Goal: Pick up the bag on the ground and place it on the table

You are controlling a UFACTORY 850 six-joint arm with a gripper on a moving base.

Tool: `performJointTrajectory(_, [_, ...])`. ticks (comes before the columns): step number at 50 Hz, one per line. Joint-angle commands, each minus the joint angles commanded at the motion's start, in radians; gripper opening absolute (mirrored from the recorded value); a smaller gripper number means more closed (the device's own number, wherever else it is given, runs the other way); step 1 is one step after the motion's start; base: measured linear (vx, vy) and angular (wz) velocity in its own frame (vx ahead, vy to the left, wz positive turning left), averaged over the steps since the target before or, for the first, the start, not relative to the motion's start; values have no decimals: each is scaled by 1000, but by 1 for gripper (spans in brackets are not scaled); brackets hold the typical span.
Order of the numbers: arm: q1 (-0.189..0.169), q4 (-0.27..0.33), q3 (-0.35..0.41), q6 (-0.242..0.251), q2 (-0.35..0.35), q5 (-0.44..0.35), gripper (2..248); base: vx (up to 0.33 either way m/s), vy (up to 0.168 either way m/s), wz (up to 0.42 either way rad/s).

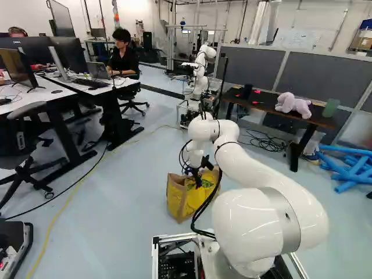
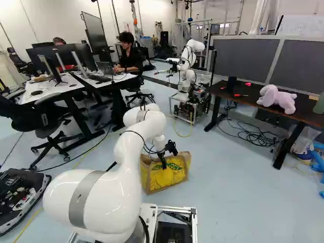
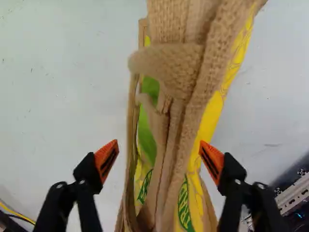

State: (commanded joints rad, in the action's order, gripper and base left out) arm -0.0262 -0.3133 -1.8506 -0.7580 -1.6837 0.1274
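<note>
Straddling the top of the yellow bag with tan woven trim (image 2: 168, 178), which stands on the pale floor (image 2: 238, 202), the black two-fingered gripper (image 2: 170, 159) is spread wide, with no hold on it. Only the wrist view reveals the orange ribbed pads (image 3: 106, 157) and folded tan handle (image 3: 166, 63). Blue tubes (image 1: 349, 181) pile beyond the dark wooden table (image 1: 267, 104) in the left base view; the right base view catches just part.

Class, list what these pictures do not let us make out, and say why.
- Bag contents: folded tan cloth covers them in the wrist view.
- Contact at the orange pad nearer the bag: depth unclear, wrist view.
- Whiteboard writing: too small, left base view.
- Black floor unit's full extent: left edge, both base views.
</note>
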Motion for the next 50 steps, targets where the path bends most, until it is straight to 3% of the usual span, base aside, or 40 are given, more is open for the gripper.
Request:
performJointTrajectory(2, [0, 0, -1, 0, 0, 0, 228, 0, 0, 0])
performJointTrajectory(3, [0, 0, -1, 0, -1, 0, 189, 0, 0, 0])
performJointTrajectory(8, [0, 0, -1, 0, -1, 0, 189, 0, 0, 0])
performJointTrajectory(9, [0, 0, -1, 0, -1, 0, 152, 0, 0, 0])
performJointTrajectory(13, [0, 0, -1, 0, -1, 0, 152, 0, 0, 0])
performJointTrajectory(14, [0, 0, -1, 0, -1, 0, 114, 0, 0, 0])
performJointTrajectory(18, [0, 0, -1, 0, -1, 0, 114, 0, 0, 0])
performJointTrajectory(19, [0, 0, -1, 0, -1, 0, 77, 0, 0, 0])
performJointTrajectory(23, [0, 0, -1, 0, -1, 0, 77, 0, 0, 0])
performJointTrajectory(24, [0, 0, -1, 0, -1, 0, 41, 0, 0, 0])
performJointTrajectory(29, [0, 0, 5, 0, 5, 0, 41, 0, 0, 0])
performJointTrajectory(30, [0, 0, 8, 0, 8, 0, 21, 0, 0, 0])
performJointTrajectory(50, [0, 0, 105, 0, 89, 0, 21, 0, 0, 0])
